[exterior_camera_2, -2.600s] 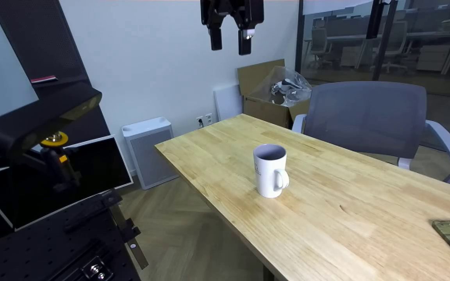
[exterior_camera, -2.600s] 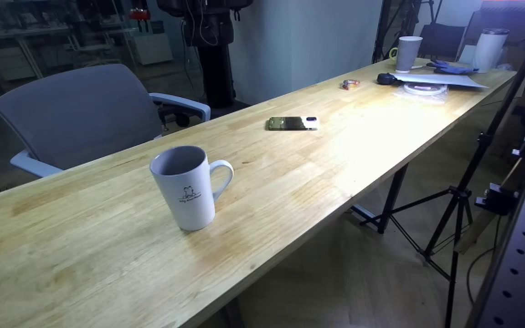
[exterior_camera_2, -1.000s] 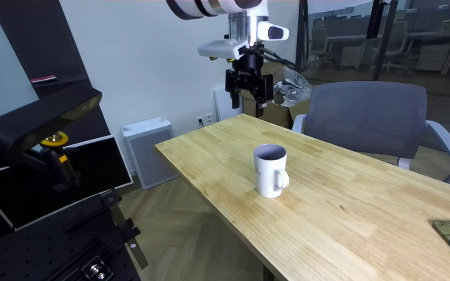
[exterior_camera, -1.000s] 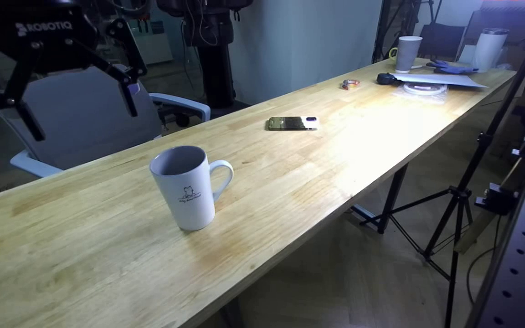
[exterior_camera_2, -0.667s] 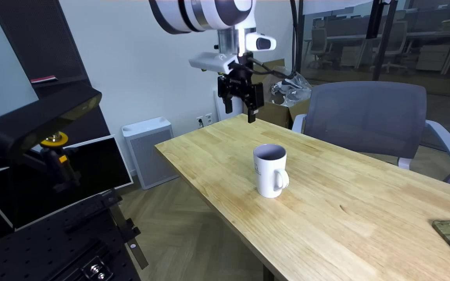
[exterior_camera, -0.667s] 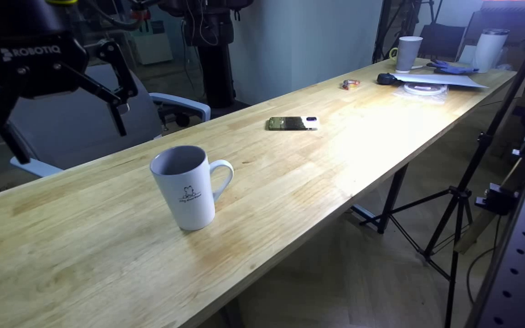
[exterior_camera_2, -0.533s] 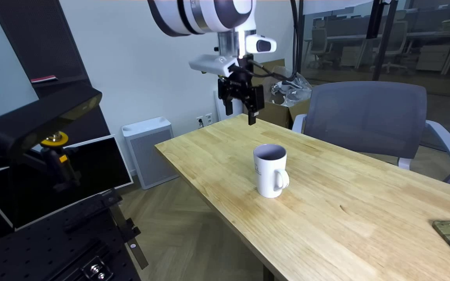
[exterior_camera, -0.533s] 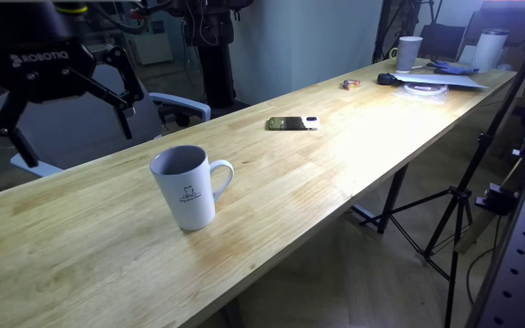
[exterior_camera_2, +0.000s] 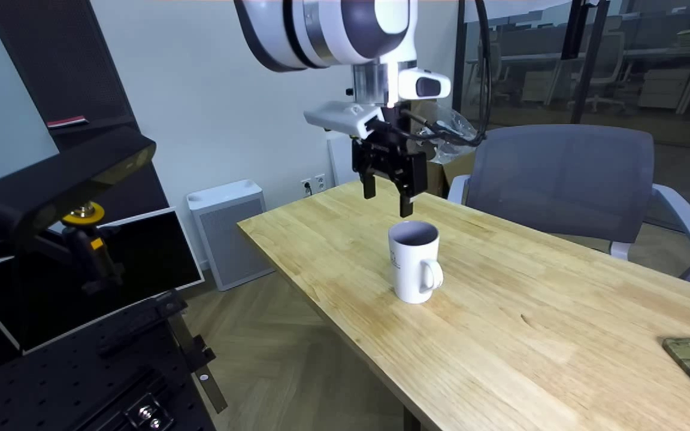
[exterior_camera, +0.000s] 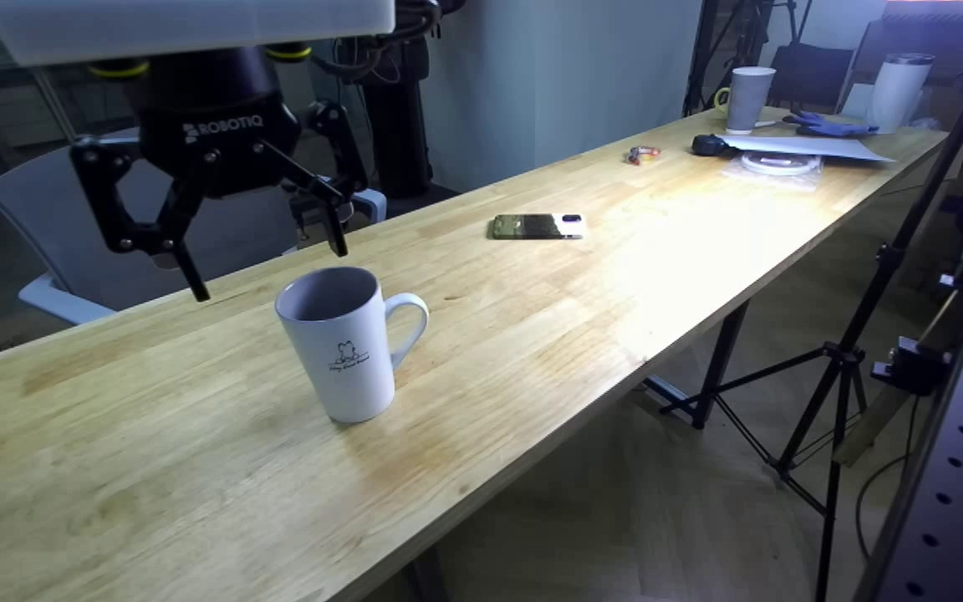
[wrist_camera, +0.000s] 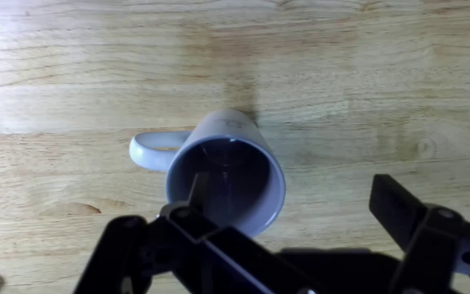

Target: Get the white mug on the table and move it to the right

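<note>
The white mug [exterior_camera: 356, 376] stands upright on the light-wood table [exterior_camera: 197, 502], its logo and loop handle visible. It also shows in an exterior view [exterior_camera_2: 409, 275] and in the wrist view [wrist_camera: 239, 179], where the handle points left. My gripper [exterior_camera: 271, 274] is open and empty, with its fingertips wide apart. In an exterior view the gripper [exterior_camera_2: 387, 205] hangs just above and beyond the mug's rim, apart from it. In the wrist view of the gripper [wrist_camera: 291, 179], the left finger overlaps the mug's mouth and the right finger is over bare wood.
A phone [exterior_camera: 537, 227] lies farther along the table. A grey cup [exterior_camera: 751, 100], a white tumbler [exterior_camera: 899, 92], blue gloves [exterior_camera: 828, 124] and papers [exterior_camera: 807, 147] are at the far end. A chair [exterior_camera: 147, 209] stands against the long edge.
My gripper has come down into view from above, staying open. In the last half second it has moved lower and closer to the mug. The mug has not moved.
</note>
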### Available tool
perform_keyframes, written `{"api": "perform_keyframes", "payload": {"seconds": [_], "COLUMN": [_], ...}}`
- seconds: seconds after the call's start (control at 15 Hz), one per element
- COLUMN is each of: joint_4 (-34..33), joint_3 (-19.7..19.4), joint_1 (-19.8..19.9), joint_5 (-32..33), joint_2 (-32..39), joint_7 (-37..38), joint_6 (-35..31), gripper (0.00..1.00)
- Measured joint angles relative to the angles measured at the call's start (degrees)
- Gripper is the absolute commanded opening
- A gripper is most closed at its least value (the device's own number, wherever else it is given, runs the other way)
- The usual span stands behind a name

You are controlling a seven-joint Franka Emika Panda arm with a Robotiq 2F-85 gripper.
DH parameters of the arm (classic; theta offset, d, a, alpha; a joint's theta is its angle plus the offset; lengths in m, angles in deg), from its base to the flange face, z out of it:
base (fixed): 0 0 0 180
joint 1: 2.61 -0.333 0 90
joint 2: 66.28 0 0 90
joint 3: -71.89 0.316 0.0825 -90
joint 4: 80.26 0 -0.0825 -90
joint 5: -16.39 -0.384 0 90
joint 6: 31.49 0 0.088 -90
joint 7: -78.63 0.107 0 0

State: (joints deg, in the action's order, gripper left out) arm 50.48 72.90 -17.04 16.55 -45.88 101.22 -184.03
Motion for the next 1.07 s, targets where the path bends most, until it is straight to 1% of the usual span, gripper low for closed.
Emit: {"api": "perform_keyframes", "payload": {"seconds": [0.33,0.6,1.07], "joint_4": [1.5,1.4,-0.4], "joint_3": [-2.2,-2.2,-1.9], "joint_1": [0.7,0.7,0.7], "joint_5": [0.1,0.0,-1.4], "joint_2": [-0.2,0.2,2.8], "joint_7": [0.0,0.0,-0.2], "joint_6": [-3.8,-6.4,-7.2], "gripper": [1.0,1.0,1.0]}}
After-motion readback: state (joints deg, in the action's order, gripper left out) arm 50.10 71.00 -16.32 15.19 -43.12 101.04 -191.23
